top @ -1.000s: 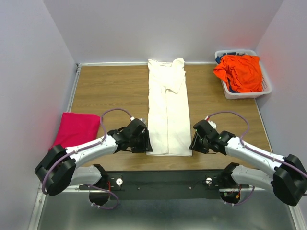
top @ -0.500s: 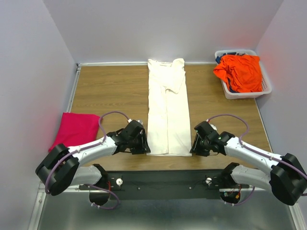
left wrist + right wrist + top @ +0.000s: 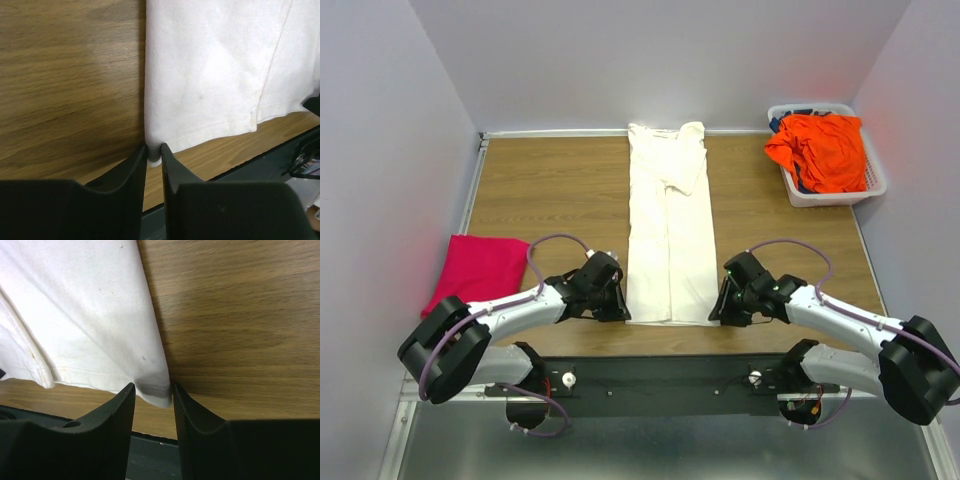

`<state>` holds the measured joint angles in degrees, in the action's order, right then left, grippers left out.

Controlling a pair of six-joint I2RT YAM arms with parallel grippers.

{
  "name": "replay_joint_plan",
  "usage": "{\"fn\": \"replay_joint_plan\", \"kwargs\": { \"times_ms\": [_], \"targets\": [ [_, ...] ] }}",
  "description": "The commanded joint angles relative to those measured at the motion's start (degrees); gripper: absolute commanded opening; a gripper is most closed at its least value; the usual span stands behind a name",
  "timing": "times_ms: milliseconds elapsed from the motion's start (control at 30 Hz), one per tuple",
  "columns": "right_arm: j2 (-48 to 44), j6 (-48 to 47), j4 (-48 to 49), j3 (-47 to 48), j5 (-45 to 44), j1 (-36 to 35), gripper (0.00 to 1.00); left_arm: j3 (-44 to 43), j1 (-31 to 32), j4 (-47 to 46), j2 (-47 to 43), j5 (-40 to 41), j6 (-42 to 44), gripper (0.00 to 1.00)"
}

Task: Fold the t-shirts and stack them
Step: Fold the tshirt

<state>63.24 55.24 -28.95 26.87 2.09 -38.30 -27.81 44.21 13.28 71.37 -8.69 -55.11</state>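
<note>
The cream-white t-shirt [image 3: 667, 220] lies folded into a long narrow strip down the middle of the table, hem at the near edge. My left gripper [image 3: 620, 311] is shut on the hem's left corner [image 3: 153, 150], with the cloth pinched between the fingertips. My right gripper [image 3: 717, 315] is at the hem's right corner [image 3: 153, 390]; its jaws stand apart with the corner lying between them. The magenta-pink t-shirt [image 3: 480, 268] lies folded at the table's left edge. The bright orange t-shirt [image 3: 820, 150] is bunched in the basket.
A white lattice basket [image 3: 820, 197] stands at the back right corner, with some dark cloth under the orange shirt. Bare wooden table [image 3: 550, 190] lies on both sides of the cream strip. The black base rail runs along the near edge.
The left gripper has moved slightly down and the right one slightly sideways at the near corners of the cream shirt's hem. The shirt itself has not visibly moved.
</note>
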Motion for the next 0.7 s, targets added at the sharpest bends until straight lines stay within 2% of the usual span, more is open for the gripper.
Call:
{"fn": "replay_joint_plan", "kwargs": {
  "times_ms": [0,67,167,200,400,500,667],
  "targets": [
    [1.3,-1.0,-0.4,-2.4,1.3,0.2,0.43,0.7,-0.3,-0.2,0.7,-0.8,0.2,0.21],
    [1.1,-0.8,-0.3,-2.6,1.3,0.2,0.43,0.5,-0.3,-0.2,0.6,-0.9,0.4,0.12],
    [0.8,-0.8,-0.3,-2.9,1.1,0.2,0.34,0.1,-0.3,-0.3,0.5,-1.2,1.1,0.0],
    [0.7,-1.0,-0.4,-2.9,1.0,0.2,0.26,0.0,-0.2,-0.3,0.3,-1.8,1.1,0.0],
    [-1.1,-2.4,-0.3,-3.1,2.5,0.2,0.06,1.2,1.3,0.0,-2.6,-1.6,-0.1,0.0],
    [-4.3,-2.9,-0.4,-4.3,4.1,0.2,0.01,0.9,4.7,0.9,-3.8,-0.5,-1.9,0.0],
    [-10.5,-1.2,-2.8,-5.6,4.5,-0.6,0.0,0.5,10.0,3.2,-6.9,2.9,-6.1,0.0]
  ]
}}
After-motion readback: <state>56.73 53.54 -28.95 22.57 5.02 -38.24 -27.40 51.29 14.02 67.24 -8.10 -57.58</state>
